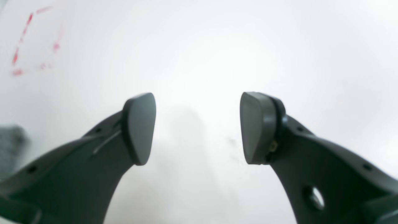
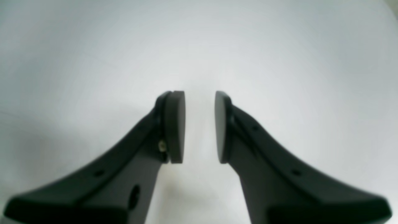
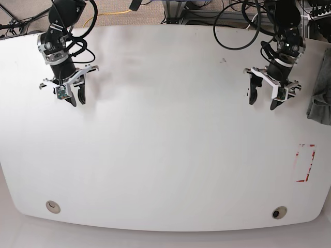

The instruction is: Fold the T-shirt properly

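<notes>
While the T-shirt (image 3: 321, 103) lies bunched at the side edge of the surface (image 3: 165, 144), just outboard of the left hand (image 3: 265, 96), nothing is gripped yet. The left hand stands wide, empty, over bare white; a grey blur of the shirt shows beside its left finger in the wrist view. The right hand (image 3: 76, 96) hangs well apart on the opposite side, its pads narrow with a clear slit between them, also empty.

The step in hand looks to be fetching the shirt. Doing it well would mean sending the left hand sideways toward the crumpled cloth, coming down on one raised fold rather than the whole heap, and pulling it inward toward the middle, where both hands can spread it flat. A pinch through several layers would likely drag it in as a lump.

Below the left hand, toward the front edge, is a red dashed rectangle (image 3: 305, 163). Two round holes (image 3: 51, 206) sit near the front corners. Cables (image 3: 232, 31) loop behind both arms, off the working area. Nothing stands between the left hand and the shirt.
</notes>
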Robot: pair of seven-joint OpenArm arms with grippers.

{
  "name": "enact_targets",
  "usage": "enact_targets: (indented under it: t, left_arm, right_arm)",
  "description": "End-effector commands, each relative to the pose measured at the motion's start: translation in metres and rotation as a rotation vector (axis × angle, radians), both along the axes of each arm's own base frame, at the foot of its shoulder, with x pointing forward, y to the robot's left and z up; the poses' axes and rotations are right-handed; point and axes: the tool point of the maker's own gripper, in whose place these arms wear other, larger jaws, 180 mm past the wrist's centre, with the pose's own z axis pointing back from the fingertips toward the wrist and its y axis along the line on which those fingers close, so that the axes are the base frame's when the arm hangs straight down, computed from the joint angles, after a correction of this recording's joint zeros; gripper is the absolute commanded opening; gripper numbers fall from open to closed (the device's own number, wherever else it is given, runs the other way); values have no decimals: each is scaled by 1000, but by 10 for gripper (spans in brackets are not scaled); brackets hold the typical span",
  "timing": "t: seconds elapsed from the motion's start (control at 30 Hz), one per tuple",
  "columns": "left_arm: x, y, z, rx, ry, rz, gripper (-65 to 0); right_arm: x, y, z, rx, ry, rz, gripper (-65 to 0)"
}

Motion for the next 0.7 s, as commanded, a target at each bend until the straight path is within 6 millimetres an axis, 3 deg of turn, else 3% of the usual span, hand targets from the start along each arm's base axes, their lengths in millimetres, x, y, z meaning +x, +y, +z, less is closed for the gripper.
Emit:
enact_targets:
  t: [0.0,0.17,0.43,0.67]
  left_arm:
    - [-5,-8,9,-22,-57,-5,-260]
    - [-44,-20,1,-35,-17,-10,-260]
    - [-135,-50,-4,-94,134,23,-260]
    - [-217,-59,-22,-128,341,78,-261]
  right_arm:
    - [-9,-2,9,42,-58,-21,-498]
    - [-50,2,-2,130,-24,-52,-498]
    - [-129,10,-18,251,80,-100,-498]
    - [-199,24,-34,322,248,-119,-498]
